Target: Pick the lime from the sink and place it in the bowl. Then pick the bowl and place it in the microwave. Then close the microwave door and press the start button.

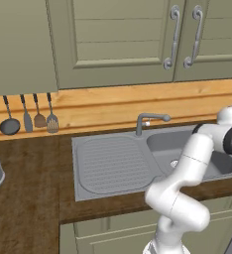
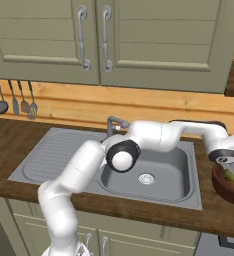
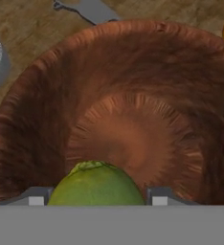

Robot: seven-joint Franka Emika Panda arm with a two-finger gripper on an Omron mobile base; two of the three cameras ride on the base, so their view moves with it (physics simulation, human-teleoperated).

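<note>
1. The gripper point(image 3: 95, 201) clasped the lime point(image 3: 95, 185) between its fingers directly above the brown bowl point(image 3: 133, 86), placed so that a release should drop the fruit inside.
2. The bowl point(image 2: 229, 187) stood on the wooden counter point(image 2: 9, 145) just right of the sink point(image 2: 179, 172), whose basin lay bare around the drain.
3. No brand, label or writing could be read anywhere.

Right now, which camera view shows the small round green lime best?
The hand view: the small round green lime sits large between the gripper's fingertips, above the brown wooden bowl. In the right base view a green bit shows over the bowl, under the hand. The left base view gives nothing useful on it.
</note>
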